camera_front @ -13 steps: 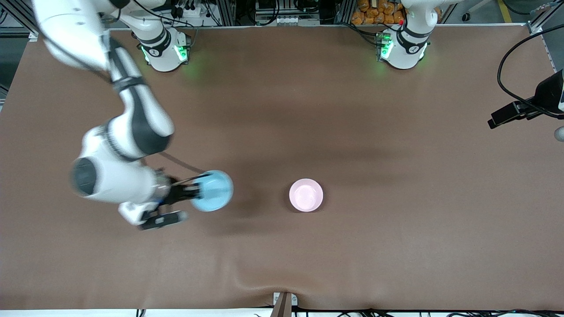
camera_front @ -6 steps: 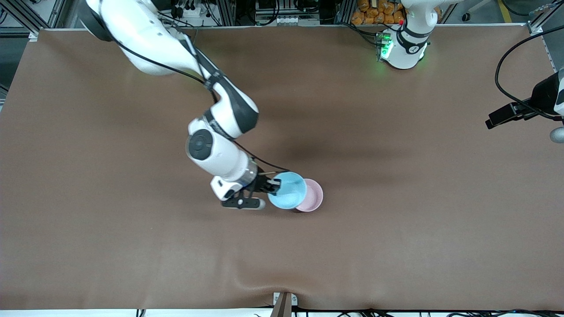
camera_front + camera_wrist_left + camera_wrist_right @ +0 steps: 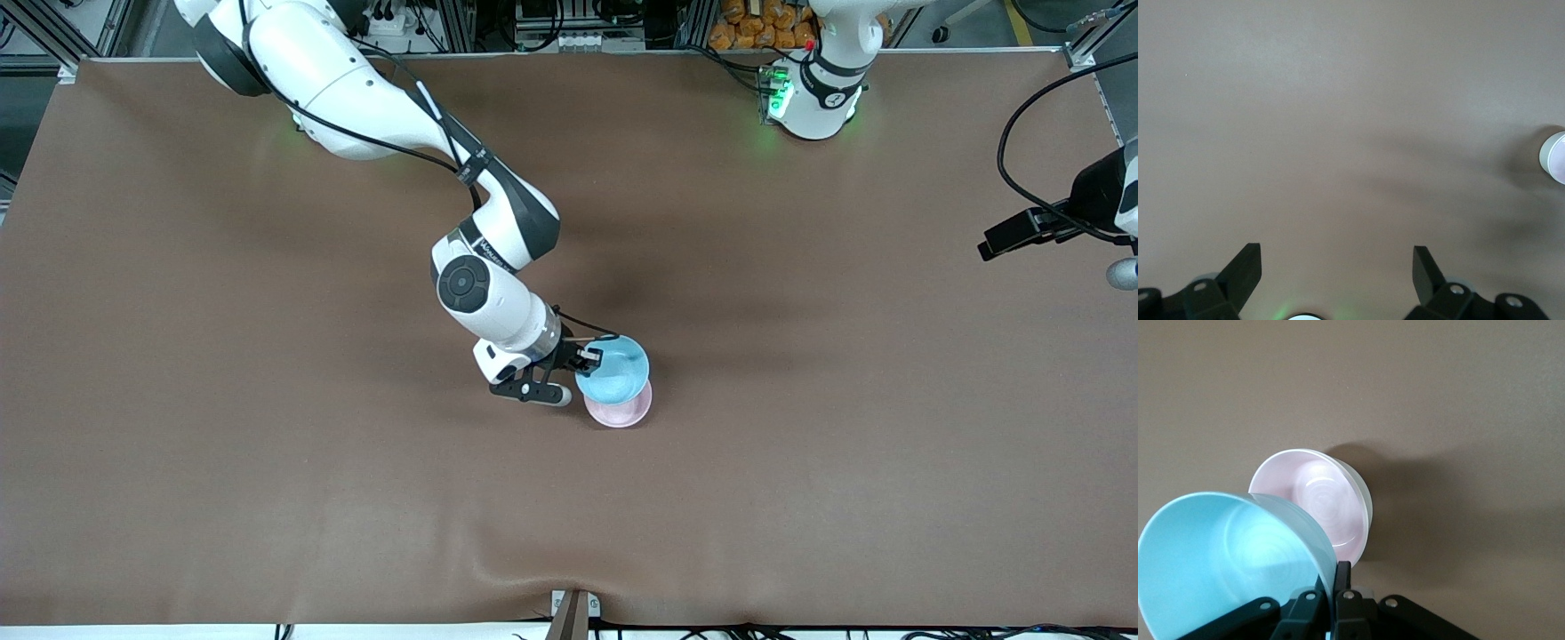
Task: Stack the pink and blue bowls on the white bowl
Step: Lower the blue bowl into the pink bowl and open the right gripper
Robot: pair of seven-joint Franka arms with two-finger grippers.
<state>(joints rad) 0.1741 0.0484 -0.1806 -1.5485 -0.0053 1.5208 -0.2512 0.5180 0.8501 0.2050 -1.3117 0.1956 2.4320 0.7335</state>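
My right gripper is shut on the rim of the light blue bowl and holds it tilted, just above the pale pink bowl near the table's middle. In the right wrist view the fingers pinch the blue bowl's wall, and the pink bowl lies below with a whitish outer wall round it, which looks like the white bowl under it. My left gripper is open and empty, and waits high over the left arm's end of the table. The pink bowl shows at that view's edge.
The brown table cover has a wrinkle near its edge nearest the front camera. The left arm's wrist and cable hang over the table's end. The arm bases stand along the edge farthest from the front camera.
My right arm has carried the blue bowl from the right arm's end of the table to over the pink bowl. The left arm has barely moved.
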